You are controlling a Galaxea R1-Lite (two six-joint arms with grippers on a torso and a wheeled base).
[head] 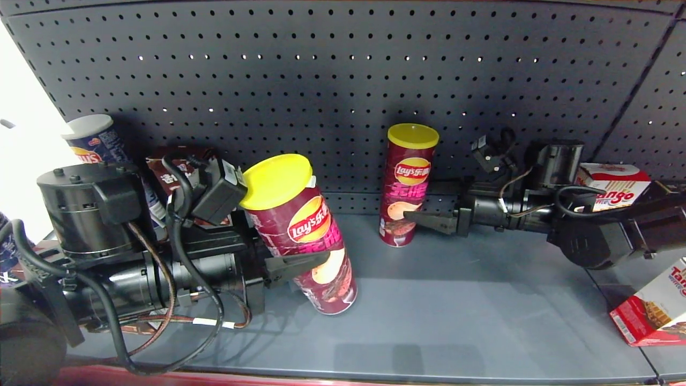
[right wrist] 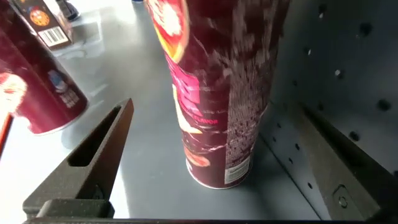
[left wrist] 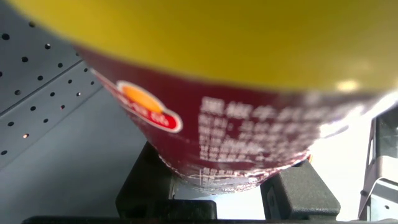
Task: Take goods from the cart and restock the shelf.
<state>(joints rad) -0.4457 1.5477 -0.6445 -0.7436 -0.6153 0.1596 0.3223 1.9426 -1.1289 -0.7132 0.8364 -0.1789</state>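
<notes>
Here's the left gripper (head: 313, 264) clenched on a maroon chip can (head: 300, 230) with a yellow lid. The can is tilted, and we cannot tell if its lower end touches the grey shelf (head: 455, 300). The right gripper (head: 415, 215) is released, with 1 finger either side of a 2nd can (head: 408, 185) standing upright by the pegboard (head: 343, 69). A wafer box (head: 651, 313) lies far right.

Goods on the shelf, counted
Two maroon chip cans (head: 308, 241) (head: 405, 187), at least two blue goods, two wafer boxes (head: 616, 187) (head: 651, 308), one brown packet (head: 174, 163)
</notes>
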